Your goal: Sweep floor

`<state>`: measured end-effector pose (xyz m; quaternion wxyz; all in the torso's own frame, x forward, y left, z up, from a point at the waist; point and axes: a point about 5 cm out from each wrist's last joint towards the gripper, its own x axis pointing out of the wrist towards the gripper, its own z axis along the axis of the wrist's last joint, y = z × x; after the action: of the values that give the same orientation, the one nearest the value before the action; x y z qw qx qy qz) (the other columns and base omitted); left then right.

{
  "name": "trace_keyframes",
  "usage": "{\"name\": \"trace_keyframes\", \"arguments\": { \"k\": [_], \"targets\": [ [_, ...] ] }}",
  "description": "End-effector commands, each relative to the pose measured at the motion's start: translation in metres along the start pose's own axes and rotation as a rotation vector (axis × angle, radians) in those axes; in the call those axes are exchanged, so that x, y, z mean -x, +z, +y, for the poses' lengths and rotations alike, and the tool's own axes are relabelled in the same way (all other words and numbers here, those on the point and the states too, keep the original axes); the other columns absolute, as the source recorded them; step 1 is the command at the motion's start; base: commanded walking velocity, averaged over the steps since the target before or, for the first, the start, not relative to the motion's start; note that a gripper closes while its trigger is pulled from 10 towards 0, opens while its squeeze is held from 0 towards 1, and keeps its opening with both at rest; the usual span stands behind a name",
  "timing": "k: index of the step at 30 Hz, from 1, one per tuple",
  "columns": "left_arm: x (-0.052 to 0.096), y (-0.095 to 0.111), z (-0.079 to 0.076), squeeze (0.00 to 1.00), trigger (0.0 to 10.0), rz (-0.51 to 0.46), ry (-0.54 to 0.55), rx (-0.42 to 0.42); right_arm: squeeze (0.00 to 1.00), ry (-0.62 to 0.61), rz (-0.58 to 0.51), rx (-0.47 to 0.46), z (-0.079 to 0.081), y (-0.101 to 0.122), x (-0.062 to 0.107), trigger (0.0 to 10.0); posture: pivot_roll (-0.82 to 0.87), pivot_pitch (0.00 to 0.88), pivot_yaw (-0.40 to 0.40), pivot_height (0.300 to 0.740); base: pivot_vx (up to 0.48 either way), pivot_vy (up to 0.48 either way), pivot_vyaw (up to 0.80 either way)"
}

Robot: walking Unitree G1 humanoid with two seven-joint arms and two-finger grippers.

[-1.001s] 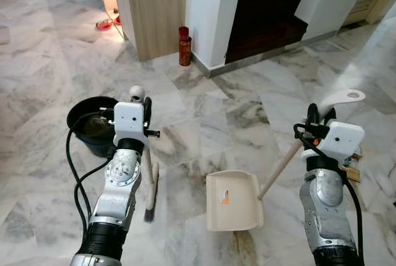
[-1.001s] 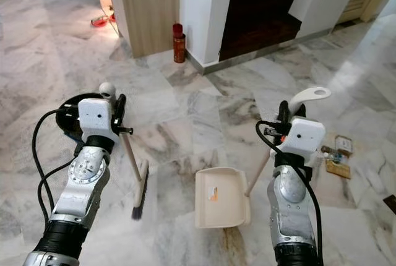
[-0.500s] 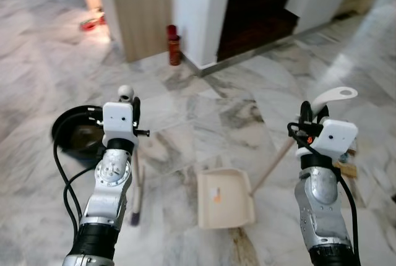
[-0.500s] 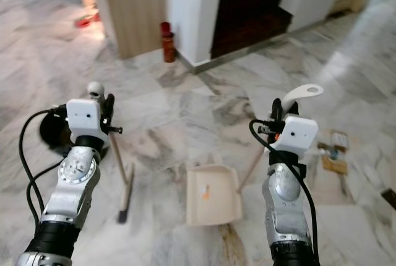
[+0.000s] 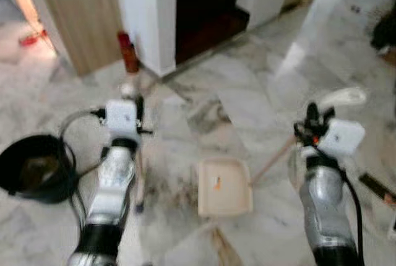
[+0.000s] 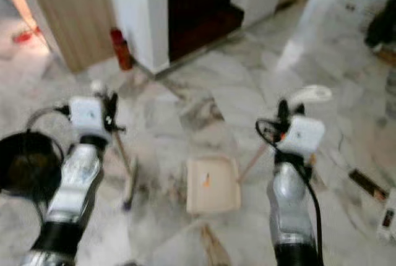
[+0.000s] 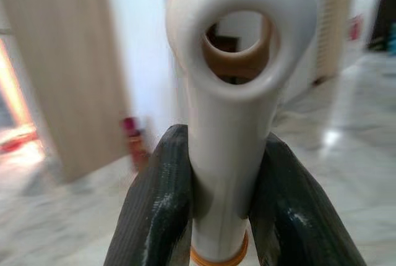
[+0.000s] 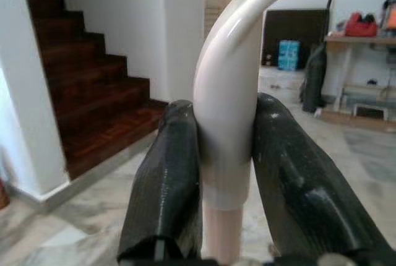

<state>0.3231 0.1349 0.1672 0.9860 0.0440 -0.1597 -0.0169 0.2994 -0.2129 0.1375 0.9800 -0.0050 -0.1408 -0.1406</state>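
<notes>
Head views blurred; camera likely in motion. Wrist views sharp enough for grip check.

Far left, on the marble floor [image 5: 247,93]: black bucket [image 5: 34,170], standing apart from the arms.

Left gripper [image 7: 219,216]: fingers [image 7: 158,210] clamped on the white top of the broom [image 6: 127,176] handle, just under its hanging hole. Broom stands near upright, bristle end low at the floor, beside the left arm.

Behind, at the foot of the white wall corner: red canister [image 5: 128,52]. Dark wooden stairs [image 8: 93,102] to its right.

Centre: cream dustpan [image 5: 224,185] flat on the floor, between the two arms, mouth side cannot be told through blur. Its long handle runs up and right.

Right gripper [image 8: 226,185]: fingers pinched on the dustpan handle, at the white curved grip just above the wooden shaft.

Far right: small dark item [image 6: 368,184] on the floor, unidentifiable.

Risks (judgement):
- Broom held at its very tip: little leverage, so a sideways stroke could twist it in the grip.
- Broom head well apart from the pan; debris may scatter short of it.
- Pan may slide or lift if pushed by bristles, since it is steered from the far handle end.
- Bucket near the left arm's swing; a wide stroke could knock it.
</notes>
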Motion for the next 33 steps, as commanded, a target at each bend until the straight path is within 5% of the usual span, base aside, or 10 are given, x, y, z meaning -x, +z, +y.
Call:
{"name": "trace_keyframes", "arguments": {
  "k": [1, 33],
  "targets": [
    [-0.0034, 0.0114, 0.0078, 0.0, 10.0, -0.056, 0.019, -0.015, 0.0, 0.011, -0.063, 0.003, 0.0036, 0.013, -0.0055, 10.0, 0.08, 0.109, -0.083, 0.74, 0.311, 0.0, -0.8],
    [-0.007, 0.0135, 0.0042, 0.0, 10.0, -0.061, -0.033, -0.016, 0.0, -0.01, -0.067, -0.009, 0.0058, 0.0108, -0.0034, 10.0, 0.09, 0.075, -0.033, 0.74, 0.307, 0.0, -0.13]
  ]
}}
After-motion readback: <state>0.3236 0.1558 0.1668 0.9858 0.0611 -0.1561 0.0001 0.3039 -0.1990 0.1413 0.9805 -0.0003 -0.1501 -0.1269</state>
